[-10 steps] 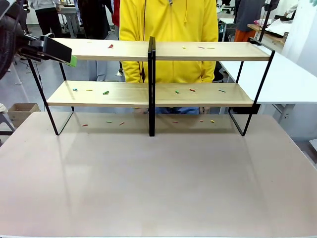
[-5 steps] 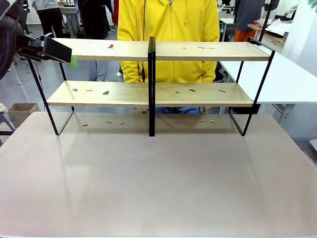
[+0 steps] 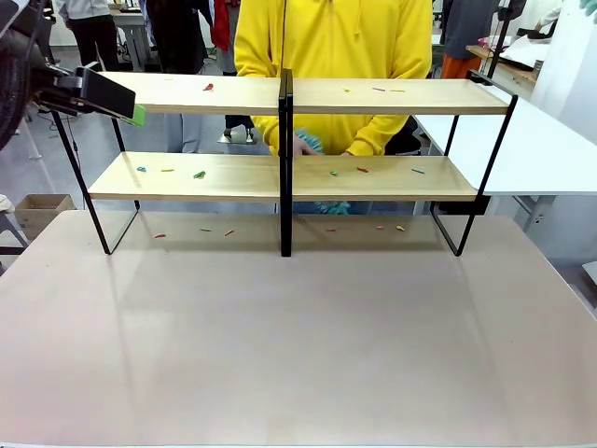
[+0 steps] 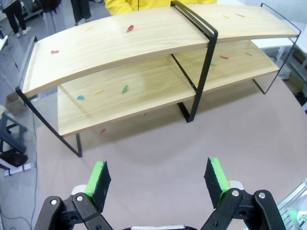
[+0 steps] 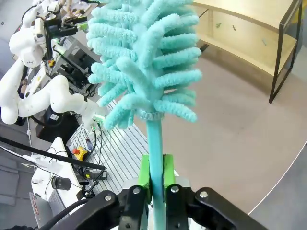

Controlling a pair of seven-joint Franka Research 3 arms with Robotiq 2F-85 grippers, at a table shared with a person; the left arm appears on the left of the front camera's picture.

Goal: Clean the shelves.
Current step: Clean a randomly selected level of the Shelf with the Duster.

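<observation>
The shelves stand across the far half of the table, two light-wood boards in a black frame with a centre post. Small coloured scraps lie on both boards and on the tabletop under them. My left gripper hangs at the rack's upper left corner; in the left wrist view the left gripper is open and empty, looking down on the shelves. My right gripper is shut on the handle of a fluffy teal duster, with the shelves far off.
A person in a yellow hoodie stands behind the rack, a hand with something teal just above the lower board. A white table adjoins at the right. The beige tabletop in front of the rack is bare.
The person has shifted to the right and brought a hand with something teal in behind the lower shelf. My left gripper has stayed put.
</observation>
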